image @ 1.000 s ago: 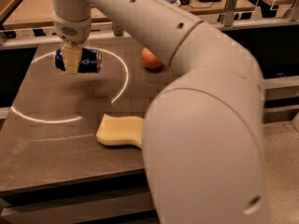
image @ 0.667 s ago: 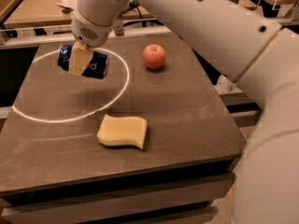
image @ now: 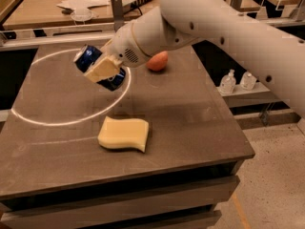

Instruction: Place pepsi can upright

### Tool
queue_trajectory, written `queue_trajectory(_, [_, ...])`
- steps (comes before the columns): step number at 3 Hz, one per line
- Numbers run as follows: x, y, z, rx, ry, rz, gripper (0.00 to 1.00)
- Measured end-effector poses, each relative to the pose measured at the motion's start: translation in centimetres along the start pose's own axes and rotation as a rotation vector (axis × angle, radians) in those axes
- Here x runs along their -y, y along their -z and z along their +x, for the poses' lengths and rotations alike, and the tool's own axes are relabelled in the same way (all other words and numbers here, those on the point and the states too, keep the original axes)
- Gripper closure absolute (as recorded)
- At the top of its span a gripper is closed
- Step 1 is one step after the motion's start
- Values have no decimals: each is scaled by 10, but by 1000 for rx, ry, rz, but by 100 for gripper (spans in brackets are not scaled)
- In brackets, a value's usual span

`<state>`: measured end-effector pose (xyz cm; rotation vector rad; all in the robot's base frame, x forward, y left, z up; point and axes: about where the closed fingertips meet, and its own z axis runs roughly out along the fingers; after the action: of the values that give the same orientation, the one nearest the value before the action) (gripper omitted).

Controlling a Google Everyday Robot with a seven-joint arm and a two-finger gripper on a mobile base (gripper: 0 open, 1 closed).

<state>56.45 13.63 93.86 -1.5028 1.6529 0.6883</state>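
Note:
The pepsi can (image: pixel 90 60) is dark blue with a silver end. It hangs tilted in the air above the left middle of the dark table (image: pixel 190 128). My gripper (image: pixel 102 69) is shut on the pepsi can, with a cream finger pad (image: pixel 101 68) across its side. The can's lower end shows below the pad. The white arm reaches in from the upper right.
A red apple (image: pixel 157 61) lies on the table behind the arm. A yellow sponge (image: pixel 123 134) lies near the front middle. A bright ring of light (image: pixel 28 119) marks the table's left part. Two small bottles (image: pixel 238 81) stand on a low shelf to the right.
The arm has swung and the gripper has carried the can to the right, turning it to a steeper tilt. Apple and sponge have not moved.

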Motion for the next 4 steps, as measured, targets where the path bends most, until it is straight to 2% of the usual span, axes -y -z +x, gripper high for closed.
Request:
queue_trajectory(1, [50,59,11,237,-93,139,100])
queue_trajectory(2, [69,79,30,327,-142,182,100])
queue_trajectory(3, [77,80,60,419,-177,199,100])
queue_trajectory(4, [78,79,72,452,-182,192,100])
